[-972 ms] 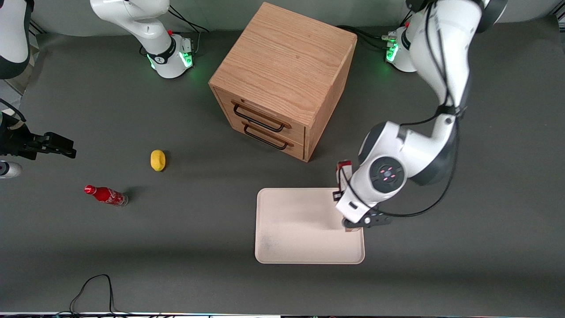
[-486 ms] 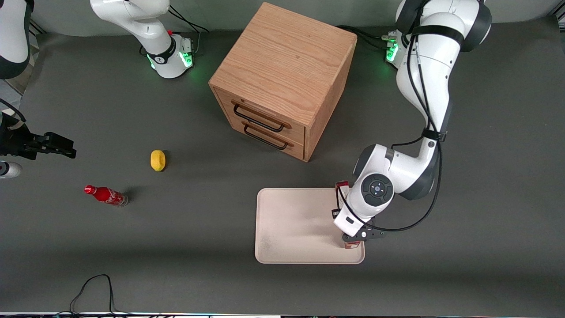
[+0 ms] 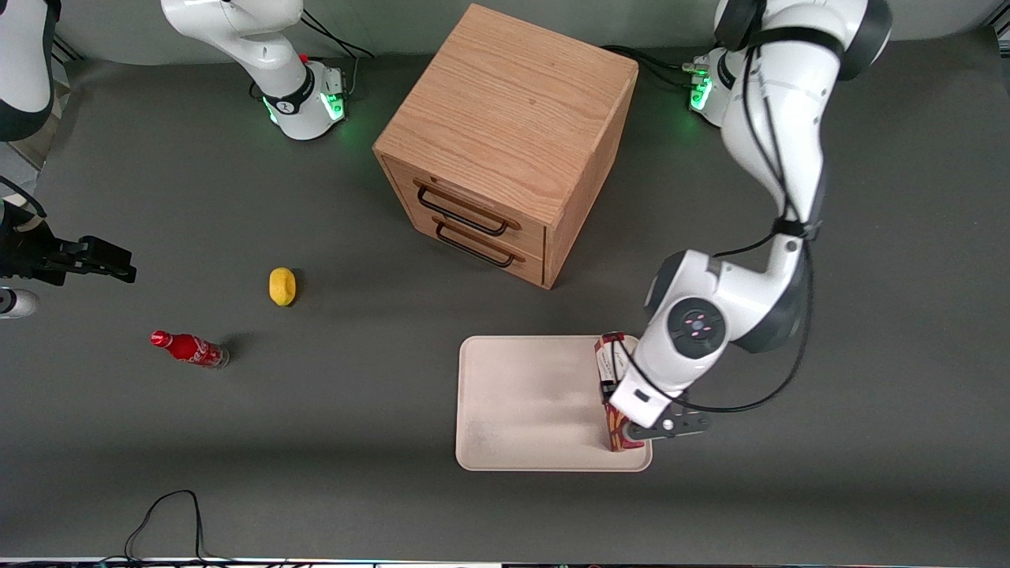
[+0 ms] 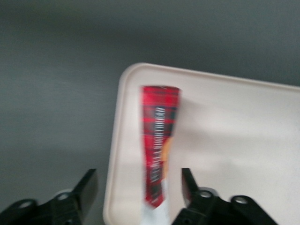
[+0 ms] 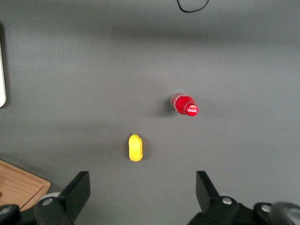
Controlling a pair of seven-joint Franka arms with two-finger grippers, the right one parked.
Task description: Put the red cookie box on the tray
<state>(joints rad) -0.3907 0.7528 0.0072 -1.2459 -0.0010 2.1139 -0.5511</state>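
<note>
The red cookie box (image 3: 610,355) lies on the cream-white tray (image 3: 529,394), along the rim toward the working arm's end. The left gripper (image 3: 631,422) hovers just above the box, and its hand hides the box's middle. In the left wrist view the box (image 4: 159,136) lies on the tray (image 4: 234,122) between the two fingers. The gripper (image 4: 138,173) is open, with a gap between each finger and the box.
A wooden two-drawer cabinet (image 3: 505,142) stands farther from the front camera than the tray. A yellow lemon-like thing (image 3: 282,285) and a small red soda bottle (image 3: 188,348) lie toward the parked arm's end of the table.
The gripper lowered the box onto the tray, then let go and rose a little. The box now lies free on the tray.
</note>
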